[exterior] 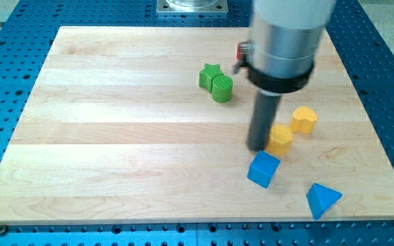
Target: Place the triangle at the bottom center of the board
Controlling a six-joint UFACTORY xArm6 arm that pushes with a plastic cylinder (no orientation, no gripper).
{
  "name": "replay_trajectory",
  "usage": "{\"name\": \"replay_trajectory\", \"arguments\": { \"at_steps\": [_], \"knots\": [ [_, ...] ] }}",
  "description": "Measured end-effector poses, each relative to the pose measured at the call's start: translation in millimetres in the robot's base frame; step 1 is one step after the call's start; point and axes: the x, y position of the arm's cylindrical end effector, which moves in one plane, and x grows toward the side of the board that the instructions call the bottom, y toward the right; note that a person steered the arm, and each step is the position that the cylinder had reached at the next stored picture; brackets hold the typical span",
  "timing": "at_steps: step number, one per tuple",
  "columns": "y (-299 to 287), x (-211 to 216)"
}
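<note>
near the view's bottom right corner of the wooden board sits the blue triangle, close to the bottom edge. it is the block i have to move. it should end up at the bottom middle, so it is too far to the view's right for now.

my tip is the low end of a dark rod. there is no claw on it, so nothing opens or shuts and nothing is held. it only pushes. it stands just beside a yellow block, on that block's left side, and looks like it touches it. a blue cube lies just below my tip. a second yellow block is up and to the right. two green blocks sit together near the top middle, one like a star. a small red block peeks out behind the arm.

my tip is up and to the left of the triangle, well apart from it. i think the pushing step has not begun yet. next, my tip needs to go around to the triangle's right side without bumping the blue cube or the yellow blocks. then it can push the triangle to the left along the bottom edge. the blue cube is close to that path, so the push should stay low.
</note>
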Motion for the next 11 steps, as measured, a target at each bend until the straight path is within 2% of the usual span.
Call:
{"name": "replay_trajectory", "arguments": {
  "at_steps": [1, 2, 3, 4, 5, 6, 7, 8, 10, 11],
  "knots": [
    [17, 3],
    [27, 32],
    [54, 38],
    [68, 19],
    [112, 59],
    [123, 114],
    [109, 115],
    [67, 114],
    [-50, 96],
    [-98, 109]
  ]
}}
